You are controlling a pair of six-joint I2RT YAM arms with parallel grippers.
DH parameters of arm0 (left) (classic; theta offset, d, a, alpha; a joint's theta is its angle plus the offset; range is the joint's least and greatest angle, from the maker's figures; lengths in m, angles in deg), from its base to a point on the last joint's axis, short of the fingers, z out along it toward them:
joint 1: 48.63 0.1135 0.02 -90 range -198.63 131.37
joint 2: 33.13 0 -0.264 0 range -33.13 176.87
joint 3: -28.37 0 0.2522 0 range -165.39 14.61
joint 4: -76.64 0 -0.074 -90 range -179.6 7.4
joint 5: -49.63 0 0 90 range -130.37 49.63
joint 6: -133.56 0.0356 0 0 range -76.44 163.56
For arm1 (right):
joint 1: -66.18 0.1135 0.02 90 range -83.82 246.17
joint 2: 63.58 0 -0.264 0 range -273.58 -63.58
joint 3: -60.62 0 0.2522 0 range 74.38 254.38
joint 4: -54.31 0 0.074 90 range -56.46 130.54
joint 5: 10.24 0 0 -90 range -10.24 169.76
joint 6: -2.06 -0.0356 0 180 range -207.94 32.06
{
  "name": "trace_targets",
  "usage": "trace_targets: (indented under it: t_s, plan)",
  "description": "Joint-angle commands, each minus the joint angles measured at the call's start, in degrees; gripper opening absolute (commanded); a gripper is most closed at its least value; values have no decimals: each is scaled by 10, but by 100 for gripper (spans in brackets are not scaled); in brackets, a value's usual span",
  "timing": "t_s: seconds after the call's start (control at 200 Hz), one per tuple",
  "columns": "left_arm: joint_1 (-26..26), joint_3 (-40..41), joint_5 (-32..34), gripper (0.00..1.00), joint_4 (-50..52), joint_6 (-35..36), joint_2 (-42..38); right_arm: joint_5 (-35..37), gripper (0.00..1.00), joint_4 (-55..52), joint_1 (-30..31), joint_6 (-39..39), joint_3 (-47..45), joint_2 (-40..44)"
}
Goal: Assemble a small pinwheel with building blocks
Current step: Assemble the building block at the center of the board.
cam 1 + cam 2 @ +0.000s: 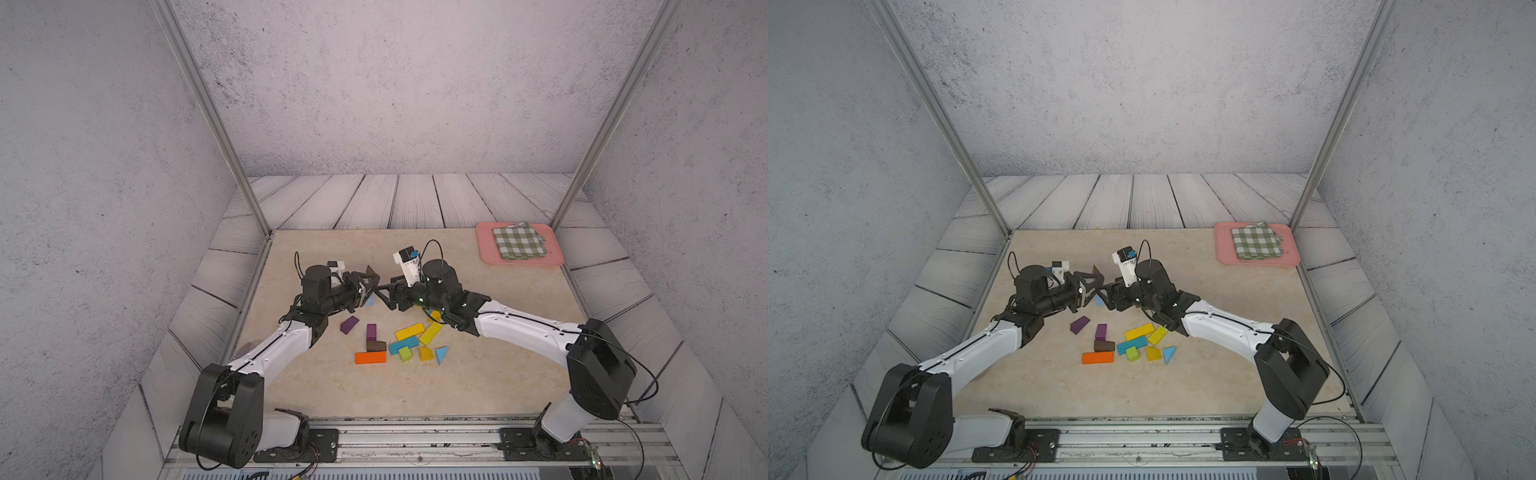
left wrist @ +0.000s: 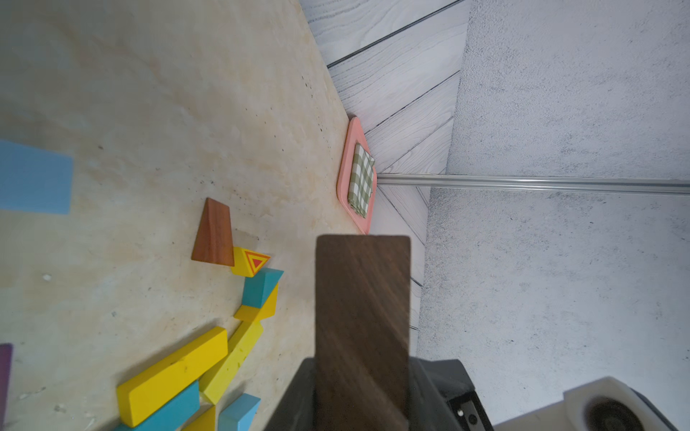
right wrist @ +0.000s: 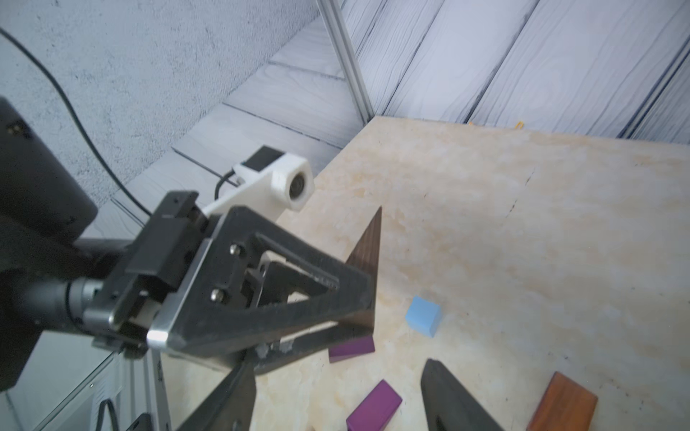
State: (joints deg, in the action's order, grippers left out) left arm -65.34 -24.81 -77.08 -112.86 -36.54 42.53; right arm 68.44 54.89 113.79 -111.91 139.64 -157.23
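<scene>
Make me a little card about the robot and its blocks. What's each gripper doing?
Left gripper: shut on dark brown wedge, held above the table
Right gripper: open, empty, facing the wedge
Loose blocks: orange bar, green cube, light-blue cube and more, lying on the table
Far corner: checked cloth on pink tray

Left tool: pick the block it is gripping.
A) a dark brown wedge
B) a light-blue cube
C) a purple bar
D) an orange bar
A: the left tool is closed on the dark brown wedge, whose pointed end sticks out past the fingers in the right wrist view.
</scene>
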Motion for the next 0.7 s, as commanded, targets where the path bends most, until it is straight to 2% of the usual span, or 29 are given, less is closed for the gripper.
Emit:
trace_targets:
  t_s: [0.0,0.145,0.325,0.5,0.696]
  plan:
    - [-7,14,-2,19,-51,-50,-17,39,72,67,-1,3,-7,-29]
    - [-8,13,0,19,-49,-64,-26,27,70,94,-1,11,-5,-48]
    - [-8,8,-9,20,-71,-82,-16,18,68,180,-1,15,-56,-44]
    - [-17,2,-8,20,-72,-90,-12,18,72,172,-1,21,-41,-53]
    - [-29,-5,-1,21,-55,-85,-21,21,72,165,-2,19,-20,-76]
